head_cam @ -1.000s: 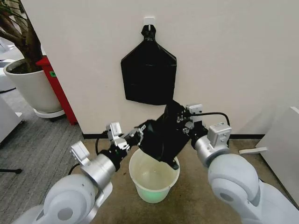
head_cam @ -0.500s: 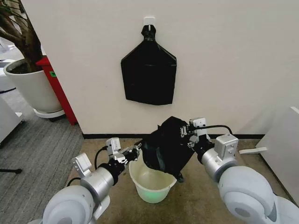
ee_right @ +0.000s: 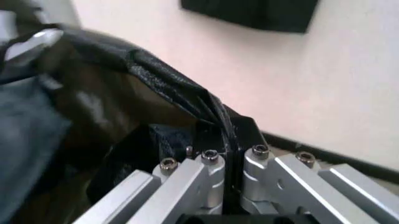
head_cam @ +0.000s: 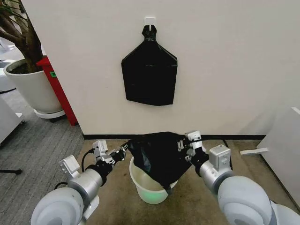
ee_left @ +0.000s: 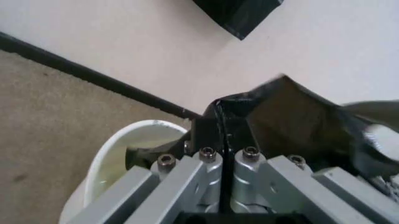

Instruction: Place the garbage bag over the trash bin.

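Note:
The garbage bag (head_cam: 161, 157) is glossy black plastic, stretched wide open between my two grippers just above the trash bin (head_cam: 140, 185). Its lower end hangs over the front right rim of the cream-white bin, which stands on the floor by the wall. My left gripper (head_cam: 125, 149) is shut on the bag's left edge (ee_left: 227, 114), over the bin's left rim (ee_left: 106, 154). On the opposite side my right gripper (head_cam: 183, 142) is shut on the bag's right edge (ee_right: 187, 100).
A flat black bag bundle (head_cam: 149, 70) hangs from a wall hook above the bin. A large white plant pot (head_cam: 28, 86) and a red stand (head_cam: 58, 89) are at the far left. A white cabinet edge (head_cam: 283, 140) is at the right.
Both grippers have come down and moved apart, spreading the bag's mouth wide and lowering it from a tilted bunch to just over the bin.

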You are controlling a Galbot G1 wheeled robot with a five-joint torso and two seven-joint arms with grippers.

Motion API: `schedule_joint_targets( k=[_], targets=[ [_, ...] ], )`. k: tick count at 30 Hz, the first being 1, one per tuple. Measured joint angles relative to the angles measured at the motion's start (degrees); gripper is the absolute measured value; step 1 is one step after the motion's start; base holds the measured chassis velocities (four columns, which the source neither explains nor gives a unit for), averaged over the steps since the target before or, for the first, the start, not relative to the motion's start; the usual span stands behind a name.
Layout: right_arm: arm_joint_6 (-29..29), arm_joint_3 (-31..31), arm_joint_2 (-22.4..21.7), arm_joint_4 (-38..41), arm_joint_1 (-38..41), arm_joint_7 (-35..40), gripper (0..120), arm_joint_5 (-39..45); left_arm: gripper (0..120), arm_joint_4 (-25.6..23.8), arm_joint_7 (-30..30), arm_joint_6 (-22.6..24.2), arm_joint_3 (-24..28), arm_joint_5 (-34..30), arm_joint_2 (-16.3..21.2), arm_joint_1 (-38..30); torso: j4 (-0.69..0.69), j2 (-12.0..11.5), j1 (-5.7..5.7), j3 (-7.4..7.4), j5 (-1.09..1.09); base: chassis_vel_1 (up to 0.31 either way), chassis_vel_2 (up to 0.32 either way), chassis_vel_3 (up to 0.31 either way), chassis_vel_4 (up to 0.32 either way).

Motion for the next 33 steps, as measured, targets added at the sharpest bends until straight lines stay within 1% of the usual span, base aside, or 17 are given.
schedule_joint_targets(
  k=[2,7,9,13,18,19,23,27,33],
  targets=[
    [0.6,-2.1,1.2,-1.2,0.8,-0.6,0,0.5,0,0.0,-0.5,0.2,-0.5,0.0,0.5,0.0,0.0,0.0,0.0,0.0,0.0,0.0,0.0,0.0,0.0],
    [0.5,-4.9,3.8,-3.2,3.0,-0.8,0,1.8,0,0.0,-0.5,0.1,-1.5,-0.6,1.1,0.0,0.01,0.0,0.0,0.01,0.0,0.0,0.0,0.0,0.0],
    [0.5,-6.7,4.7,-4.2,3.9,-0.8,0,2.6,0,0.0,-0.6,0.1,-1.7,-1.0,0.9,0.4,0.01,0.0,0.0,0.01,0.0,0.0,0.0,0.0,0.0],
    [0.4,-8.3,5.7,-5.3,4.6,-0.8,0,3.8,0,0.0,-0.6,0.1,-1.6,-1.2,0.4,0.9,0.01,0.0,0.0,0.0,-0.01,0.0,0.0,0.0,0.0],
    [0.4,-12.5,7.8,-8.1,4.4,0.1,0,4.8,0,0.0,-0.8,0.1,-1.4,-1.2,0.2,1.0,0.0,0.0,0.0,0.01,-0.01,0.0,0.0,0.0,0.0],
    [0.4,-12.5,7.8,-8.1,4.4,0.1,0,4.8,0,0.0,-0.8,0.1,-1.4,-1.2,0.2,1.0,0.0,0.0,0.0,0.01,-0.01,0.0,0.0,0.0,0.0],
    [0.4,-14.6,8.8,-9.1,4.5,1.2,0,5.7,0,0.0,-2.1,-0.2,-1.3,-1.3,-0.2,0.7,0.0,0.0,0.0,0.0,-0.01,0.0,0.0,0.0,0.0],
    [0.4,-14.2,9.0,-9.5,5.6,1.5,0,6.2,0,0.0,-2.4,-0.4,-1.1,-1.0,-0.7,0.6,0.01,0.0,0.0,0.0,-0.01,0.0,0.0,0.0,0.0],
    [0.4,-9.4,9.1,-9.0,5.8,1.9,0,8.0,0,0.0,-2.9,-0.5,0.0,0.0,-1.7,0.2,0.0,0.0,0.0,0.0,0.0,0.0,0.0,0.0,0.0]
  ],
)
